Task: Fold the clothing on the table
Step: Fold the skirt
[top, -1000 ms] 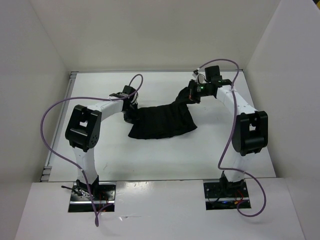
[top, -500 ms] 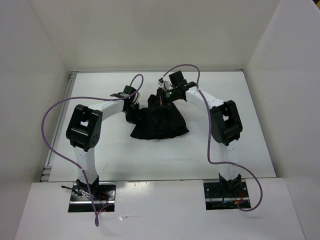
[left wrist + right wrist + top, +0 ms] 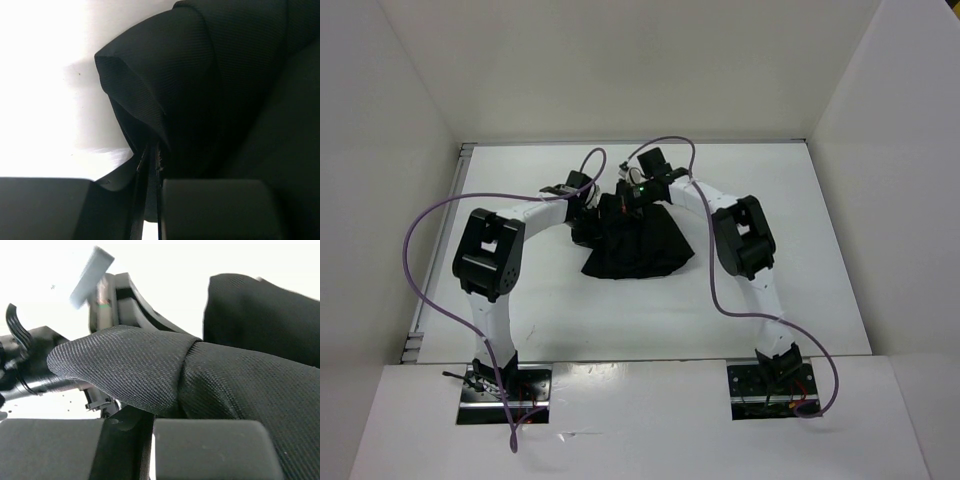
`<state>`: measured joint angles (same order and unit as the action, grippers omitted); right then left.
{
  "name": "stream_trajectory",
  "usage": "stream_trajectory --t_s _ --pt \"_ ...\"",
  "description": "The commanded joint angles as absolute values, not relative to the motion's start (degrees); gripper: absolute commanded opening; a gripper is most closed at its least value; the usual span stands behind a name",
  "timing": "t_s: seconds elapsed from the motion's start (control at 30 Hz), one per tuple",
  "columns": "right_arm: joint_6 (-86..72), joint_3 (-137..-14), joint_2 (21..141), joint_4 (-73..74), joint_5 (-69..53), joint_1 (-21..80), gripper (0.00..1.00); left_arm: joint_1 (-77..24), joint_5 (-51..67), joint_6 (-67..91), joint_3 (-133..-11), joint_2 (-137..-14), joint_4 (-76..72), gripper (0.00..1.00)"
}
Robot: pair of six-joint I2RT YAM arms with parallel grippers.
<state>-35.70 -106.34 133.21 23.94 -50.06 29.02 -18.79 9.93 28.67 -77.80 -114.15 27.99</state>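
Observation:
The clothing (image 3: 642, 247) is a black pleated skirt bunched into a doubled heap on the white table (image 3: 800, 270), left of centre. My left gripper (image 3: 584, 224) is shut on its left edge; in the left wrist view a fold of the fabric (image 3: 210, 75) runs into the nearly closed jaws (image 3: 151, 157). My right gripper (image 3: 623, 204) hovers over the heap's top left, a short way from the left gripper, shut on the skirt's other end. In the right wrist view a rounded fold (image 3: 135, 367) is pinched at the jaws (image 3: 149, 416).
White walls (image 3: 390, 200) close in the table on three sides. A metal rail (image 3: 420, 320) runs along the left edge. Purple cables (image 3: 420, 230) loop from both arms. The left arm's wrist (image 3: 35, 365) sits close in front of the right gripper.
My right gripper has swept left across the table with its end of the skirt, laying that side over the rest. The left gripper has held still on its edge.

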Motion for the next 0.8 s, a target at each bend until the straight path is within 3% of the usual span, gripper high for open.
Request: stream_trajectory --t_s 0.0,0.03,0.07,0.17,0.47,0.5,0.63,0.77 --pt "-37.18 -111.44 135.69 22.49 -52.21 30.93 0.03 -18.2 10.02 27.77 -77.78 -116.19 29.27 0.15" --pt "-37.7 -111.97 136.31 23.11 -52.21 30.94 0.09 -18.19 10.02 27.77 -77.26 -115.58 29.27 0.15" --pt "-37.71 -113.1 136.84 24.33 -52.21 30.94 0.33 -18.19 10.02 27.77 -77.26 -115.58 29.27 0.15" --pt "-37.71 -113.64 136.15 24.87 -53.26 30.94 0.5 -17.14 8.53 27.25 -76.64 -112.87 30.66 0.15" --pt "-32.96 -110.93 116.38 33.22 -39.66 27.61 0.56 -10.99 -11.07 23.3 -87.7 -97.32 40.42 0.21" --pt "-32.96 -108.22 114.8 33.83 -37.81 27.6 0.56 -10.99 -10.29 22.51 -88.76 -96.25 40.43 0.23" --pt "-32.43 -100.39 110.31 33.32 -33.32 24.88 0.56 -12.64 11.27 21.09 -91.76 -95.01 38.07 0.24" --pt "-33.05 -93.71 111.79 29.45 -35.76 22.59 0.56 -15.12 20.64 22.67 -90.01 -99.13 31.13 0.23"
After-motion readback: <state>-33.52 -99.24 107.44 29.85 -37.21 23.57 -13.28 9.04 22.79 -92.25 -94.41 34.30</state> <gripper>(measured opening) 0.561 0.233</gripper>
